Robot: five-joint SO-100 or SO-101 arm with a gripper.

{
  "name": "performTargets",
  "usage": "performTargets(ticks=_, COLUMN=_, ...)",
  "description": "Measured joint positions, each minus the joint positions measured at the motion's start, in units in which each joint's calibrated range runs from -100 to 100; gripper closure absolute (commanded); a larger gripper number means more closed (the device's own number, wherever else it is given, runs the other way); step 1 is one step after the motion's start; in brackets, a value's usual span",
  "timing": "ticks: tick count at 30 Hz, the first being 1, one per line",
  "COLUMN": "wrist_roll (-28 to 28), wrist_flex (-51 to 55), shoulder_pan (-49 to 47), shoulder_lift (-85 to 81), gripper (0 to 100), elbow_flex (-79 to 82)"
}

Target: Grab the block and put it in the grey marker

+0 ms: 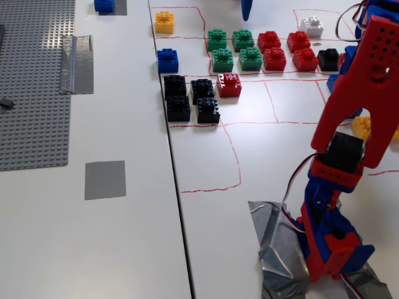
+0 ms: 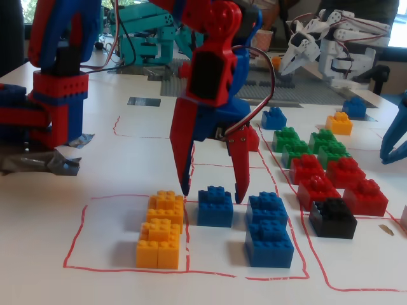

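Observation:
In a fixed view, my red gripper (image 2: 213, 194) is open and lowered over a blue block (image 2: 214, 206) inside a red-outlined cell. One fingertip stands on each side of the block, near the table. Two more blue bricks (image 2: 269, 229) lie just right of it, and yellow bricks (image 2: 162, 232) lie to its left. The grey marker (image 1: 105, 179) is a flat tape square on the left table, and it also shows far back in the other fixed view (image 2: 144, 101). In that first fixed view, my arm (image 1: 365, 87) hides the gripper and the block.
Green (image 1: 234, 50), red (image 1: 283, 50) and black bricks (image 1: 190, 98) lie in red-drawn cells. A lone blue brick (image 1: 167, 60) and a yellow one (image 1: 164, 22) sit by the table seam. A grey studded baseplate (image 1: 34, 81) and a shiny tape strip (image 1: 76, 62) are at the left. Another arm's blue finger (image 2: 394, 136) is at the top edge.

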Motion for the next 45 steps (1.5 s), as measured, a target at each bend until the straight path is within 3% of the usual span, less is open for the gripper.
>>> performTargets(ticks=11, wrist_roll=1.4, wrist_flex=0.8, shoulder_pan=1.4, shoulder_lift=4.3, gripper=76, elbow_flex=-4.1)
performTargets(ticks=13, wrist_roll=1.4, wrist_flex=1.1, shoulder_pan=1.4, shoulder_lift=4.8, gripper=82, elbow_flex=-4.9)
performTargets(ticks=16, wrist_roll=1.6, wrist_flex=1.5, shoulder_pan=1.3, shoulder_lift=5.8, gripper=100, elbow_flex=-6.1)
performTargets(ticks=24, wrist_roll=2.0, wrist_flex=3.6, shoulder_pan=0.2, shoulder_lift=6.2, gripper=100, elbow_flex=-6.8)
performTargets(ticks=45, wrist_roll=-1.7, wrist_flex=18.0, shoulder_pan=-16.3, shoulder_lift=4.0, gripper=100, elbow_flex=-18.9)
